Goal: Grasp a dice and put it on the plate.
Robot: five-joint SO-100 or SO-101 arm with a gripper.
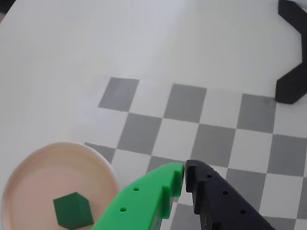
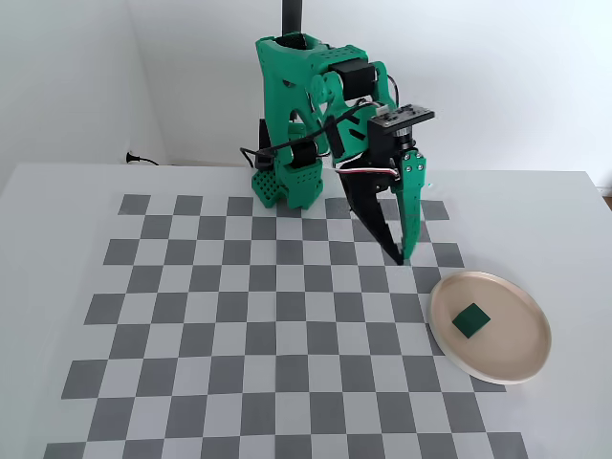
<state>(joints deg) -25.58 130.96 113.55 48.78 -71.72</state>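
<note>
no readable text, labels or numbers

Green arm (image 2: 301, 115), green-and-black pincer (image 2: 403, 256)

Checker surface (image 2: 239, 325) bare across left + centre in fixed view, free passage there. Obstacles: arm base (image 2: 287, 186) at back edge, plate (image 2: 516, 368) w/ dice (image 2: 470, 320) inside at right. Tool (image 2: 402, 258) tips together, hanging well above surface, just beside plate's near-left rim, not touching.
</note>
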